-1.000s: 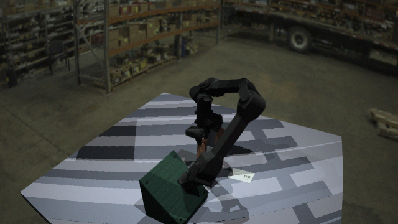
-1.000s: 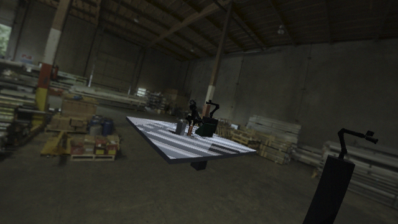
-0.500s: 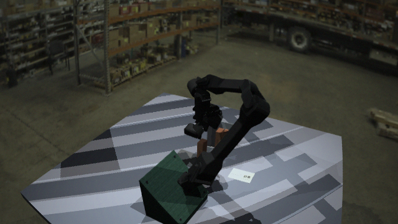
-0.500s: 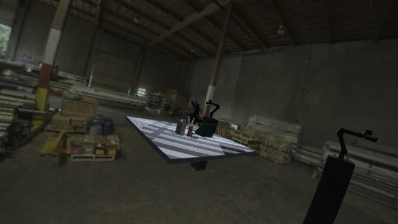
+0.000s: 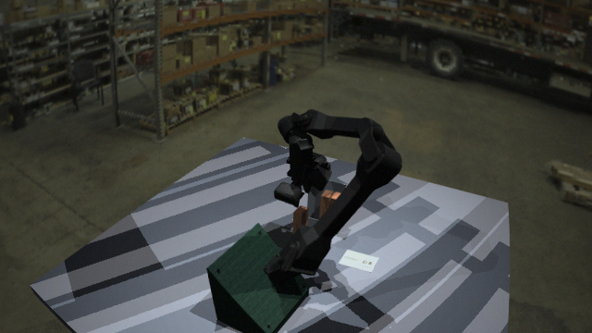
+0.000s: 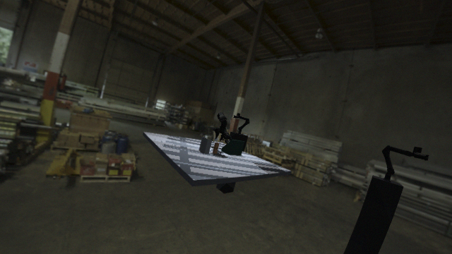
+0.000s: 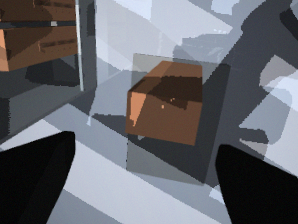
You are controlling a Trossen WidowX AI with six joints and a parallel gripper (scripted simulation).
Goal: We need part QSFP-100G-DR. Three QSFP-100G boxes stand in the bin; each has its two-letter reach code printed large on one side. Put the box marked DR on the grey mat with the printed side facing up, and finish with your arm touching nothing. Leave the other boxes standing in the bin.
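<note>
An orange-brown box (image 5: 300,219) (image 6: 215,148) (image 7: 162,117) stands upright on the grey mat (image 7: 167,162). No code is legible on it. My gripper (image 5: 300,196) (image 7: 147,148) is open above the box; in the wrist view the fingertips are wide apart with nothing between them. Two similar boxes (image 5: 329,199) stand side by side in the bin (image 5: 314,203) (image 6: 205,145) (image 7: 88,55); they also show at the upper left of the wrist view (image 7: 40,42), with small dark print too blurred to read.
A white card (image 5: 359,261) with DR on it lies on the table (image 5: 185,208) (image 6: 212,173) to the right of the arm's base. A green wedge-shaped block (image 5: 250,277) (image 6: 234,147) stands at the arm's base. The bin's wall rises close beside the mat.
</note>
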